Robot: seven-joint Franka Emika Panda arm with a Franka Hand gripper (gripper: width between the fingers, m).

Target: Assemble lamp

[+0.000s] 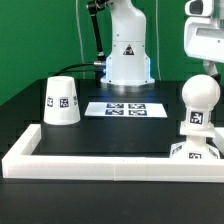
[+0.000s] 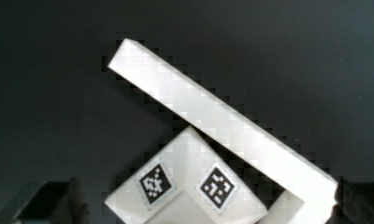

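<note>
In the exterior view the white cup-shaped shade (image 1: 62, 100) stands mouth down on the exterior view's left. The round bulb (image 1: 198, 95) stands upright on the small flat base (image 1: 193, 149) at the exterior view's right, in the corner of the border rail. My gripper (image 1: 205, 66) hangs above the table without touching it. In the wrist view a white faceted part with two square tags (image 2: 184, 185) lies between my dark fingers (image 2: 51, 200). The jaws stand wide apart, and the gripper (image 2: 198, 208) is open and empty. I cannot tell whether that part is the base or the bulb's stem.
The long white border rail (image 1: 100, 160) runs along the front and up both sides, and it crosses the wrist view as a slanted bar (image 2: 210, 110). The marker board (image 1: 125, 108) lies flat in front of the arm's white pedestal (image 1: 128, 60).
</note>
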